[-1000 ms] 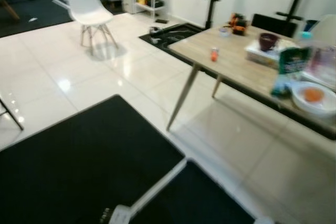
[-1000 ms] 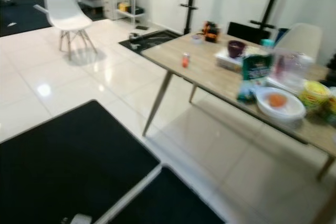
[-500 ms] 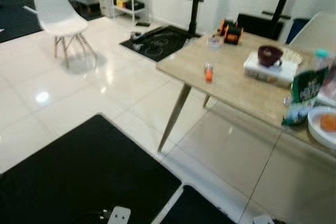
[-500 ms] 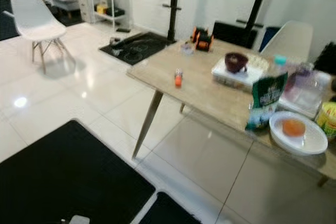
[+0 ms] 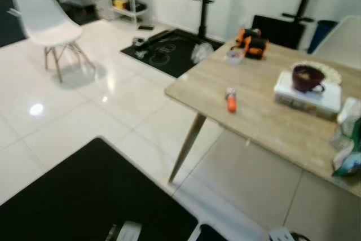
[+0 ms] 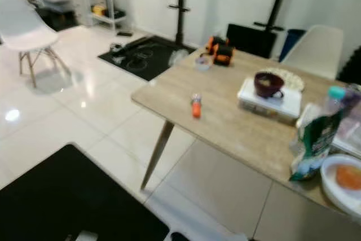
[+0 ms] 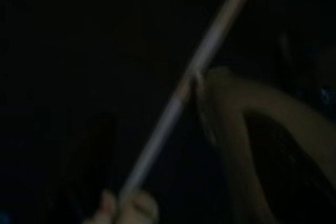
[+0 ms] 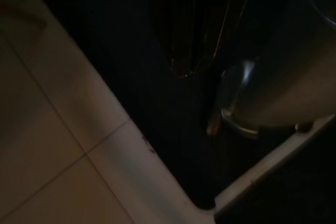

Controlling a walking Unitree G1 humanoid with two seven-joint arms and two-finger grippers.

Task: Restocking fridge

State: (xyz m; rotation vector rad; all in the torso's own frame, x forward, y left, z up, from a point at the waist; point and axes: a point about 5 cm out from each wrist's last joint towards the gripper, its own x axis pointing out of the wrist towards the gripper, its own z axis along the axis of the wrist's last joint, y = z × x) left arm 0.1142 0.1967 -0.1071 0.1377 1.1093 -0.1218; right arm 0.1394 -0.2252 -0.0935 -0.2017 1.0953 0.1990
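While both arms move over black mat and pale tile, each end effector's state untold, groceries wait well ahead on the wooden surface: green bag, bottle, orange tube.

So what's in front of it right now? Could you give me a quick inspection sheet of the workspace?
Surface: wooden table on slanted legs, over pale floor tiles.
Job's things: green bag, capped bottle behind it, white bowl holding something orange.
Clutter: dark mug on a white box, small orange-tipped tube, orange-and-black item at the far edge.
Grippers: both arms hang low in the dark; fingers' state not readable.
Cables: some lie on the far black mat.
Surroundings: white chair, near black mat, black stand poles.
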